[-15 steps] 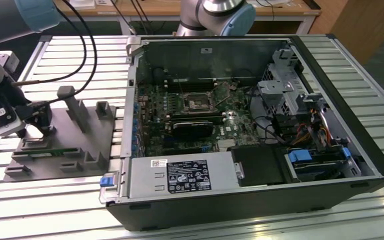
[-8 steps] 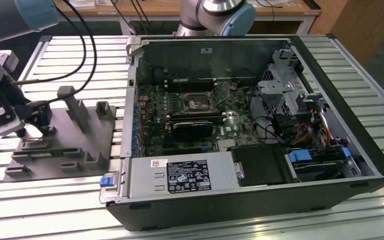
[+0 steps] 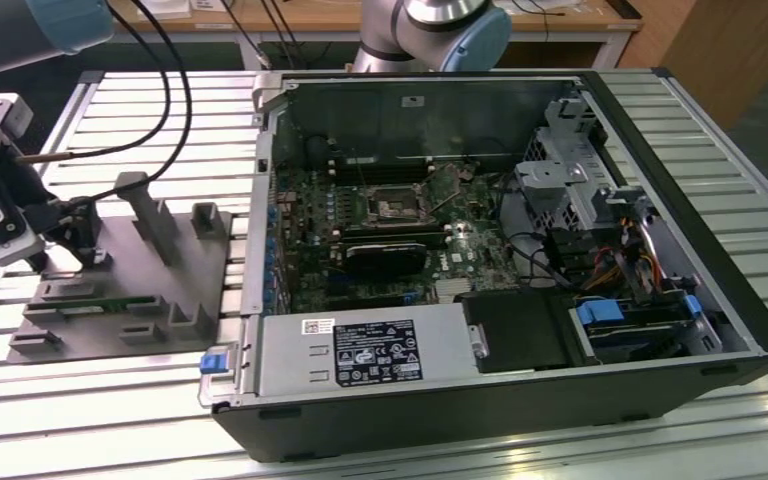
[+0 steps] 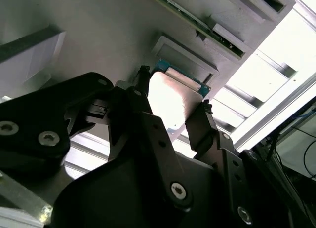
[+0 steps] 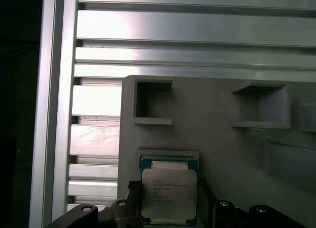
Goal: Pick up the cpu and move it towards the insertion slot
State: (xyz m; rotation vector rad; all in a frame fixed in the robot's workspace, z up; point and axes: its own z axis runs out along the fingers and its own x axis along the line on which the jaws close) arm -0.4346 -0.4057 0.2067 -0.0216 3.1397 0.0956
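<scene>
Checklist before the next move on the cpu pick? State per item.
1. Tool lined up on cpu: ok, the cpu sits centred in it in both wrist views.
2. Cpu secured in tool: cannot tell.
3. Cpu lifted clear of grey fixture: not ok, it looks seated in its recess.
4. Computer case open: ok, motherboard exposed in the exterior view.
5. Insertion slot ready to receive: cannot tell.

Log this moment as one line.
phase: pick | hand: astride cpu, grip unclear | cpu: at recess of grey fixture
</scene>
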